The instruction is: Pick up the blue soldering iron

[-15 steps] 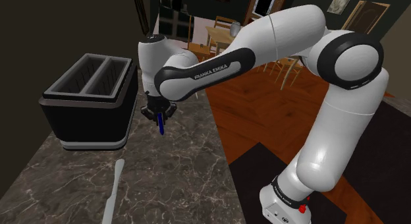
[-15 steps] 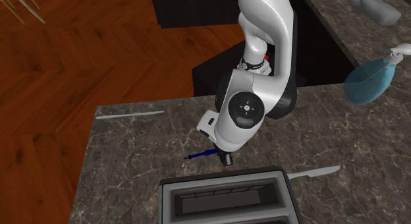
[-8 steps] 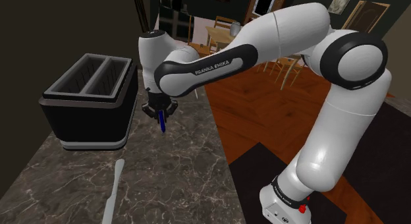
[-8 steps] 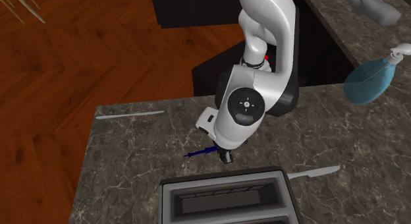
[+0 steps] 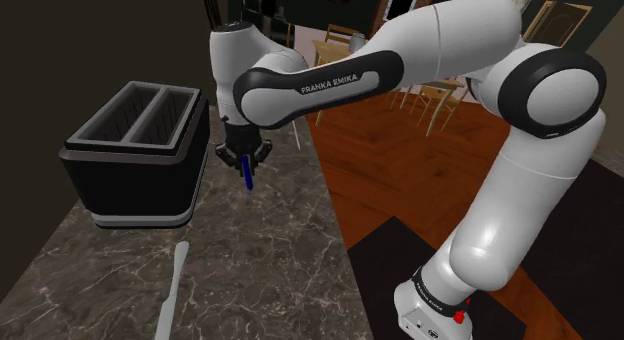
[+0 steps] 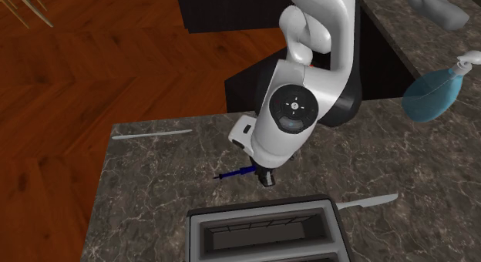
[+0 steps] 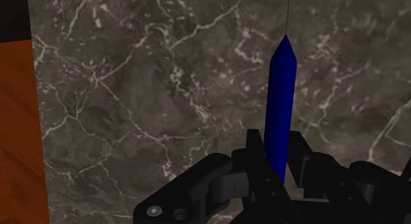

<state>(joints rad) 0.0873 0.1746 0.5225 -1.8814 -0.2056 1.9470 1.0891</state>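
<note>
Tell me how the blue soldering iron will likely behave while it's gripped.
The blue soldering iron looks stiff: it juts straight from the gripper without sagging. Slim and smooth, clasped near one end, it may pivot or slip. Its round, tapered body would probably roll on the counter if dropped.

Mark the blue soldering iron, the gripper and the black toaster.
blue soldering iron [image 7: 279, 104]: wrist view, middle of its shaft.
gripper [image 5: 245, 162]: shoulder view, between its fingertips.
black toaster [image 5: 140, 183]: shoulder view, its front wall.
</note>
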